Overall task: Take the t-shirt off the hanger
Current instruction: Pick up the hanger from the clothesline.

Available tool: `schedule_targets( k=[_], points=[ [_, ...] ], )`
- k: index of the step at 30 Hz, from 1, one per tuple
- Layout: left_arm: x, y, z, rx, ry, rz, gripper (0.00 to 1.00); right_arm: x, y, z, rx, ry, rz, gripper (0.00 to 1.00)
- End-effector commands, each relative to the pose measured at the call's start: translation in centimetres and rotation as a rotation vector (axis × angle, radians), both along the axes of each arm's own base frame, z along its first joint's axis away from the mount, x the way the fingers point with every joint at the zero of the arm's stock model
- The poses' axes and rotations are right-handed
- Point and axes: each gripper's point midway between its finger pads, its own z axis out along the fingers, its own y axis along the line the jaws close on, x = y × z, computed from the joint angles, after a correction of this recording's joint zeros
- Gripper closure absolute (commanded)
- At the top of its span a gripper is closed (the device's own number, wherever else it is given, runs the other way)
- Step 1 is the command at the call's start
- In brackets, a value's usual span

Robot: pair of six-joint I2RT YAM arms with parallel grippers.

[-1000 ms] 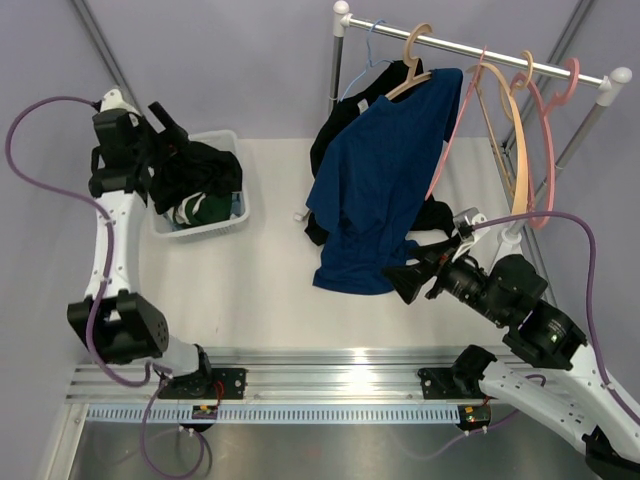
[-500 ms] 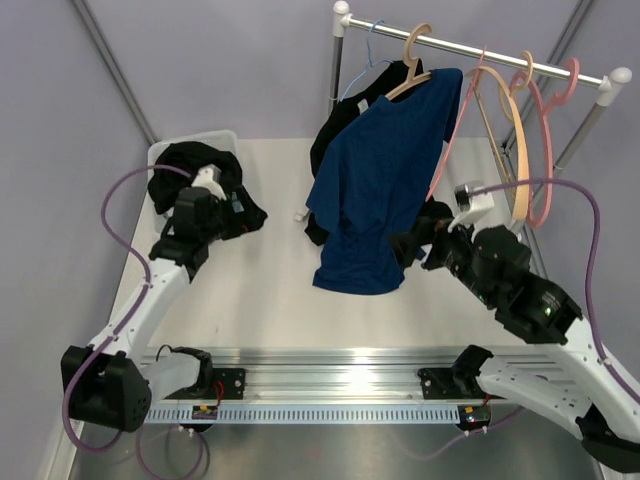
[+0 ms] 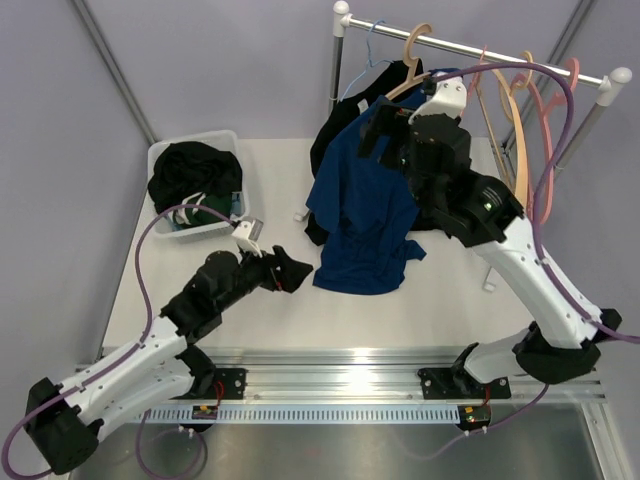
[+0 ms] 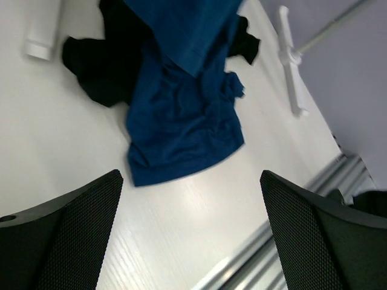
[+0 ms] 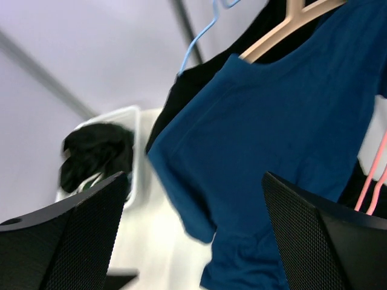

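Table [image 3: 270, 170]: t-shirt [image 3: 360, 170] hangs vertical on hanger [image 3: 405, 88], hem pooled.

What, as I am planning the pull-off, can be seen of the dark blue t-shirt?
The dark blue short-sleeved soft-fabric t-shirt hangs by its neck on a pale peach hanger from the white rail. Its lower part lies crumpled on the white table. A black garment hangs just behind.

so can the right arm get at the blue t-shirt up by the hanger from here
Probably yes: the right gripper is open and faces the blue t-shirt just below its collar on the tan hanger, with nothing visible between them.
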Motion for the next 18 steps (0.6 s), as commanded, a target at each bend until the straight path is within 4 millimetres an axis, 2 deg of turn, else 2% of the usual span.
schedule_targets(
  k=[1, 4, 6, 10, 14, 18],
  points=[
    [-1.3, -0.6, 1.1, -0.107, -0.081, 0.006, 0.01, 2.6, -2.2, 1.0, -0.011, -0.041, -0.240, 0.01],
    [-2.7, -1.1, -0.1, -0.101, -0.084, -0.039, 0.01, 4.5, -1.9, 1.0, -0.016, -0.051, -0.330, 0.00],
    [-2.8, -0.9, -0.6, -0.080, -0.096, -0.047, 0.01, 5.9, -1.2, 0.6, -0.035, -0.050, -0.367, 0.01],
    [-3.5, -0.5, -1.7, -0.056, -0.090, -0.061, 0.01, 7.7, -1.3, 0.2, -0.104, -0.056, -0.476, 0.00],
    [-4.4, -0.5, -1.1, -0.083, -0.109, -0.098, 0.01, 9.5, -2.0, -0.9, -0.124, -0.037, -0.534, 0.01],
    [-4.7, 0.1, -0.5, -0.107, -0.129, -0.085, 0.01, 10.8, -1.9, -3.0, -0.153, -0.001, -0.546, 0.01]
  ],
)
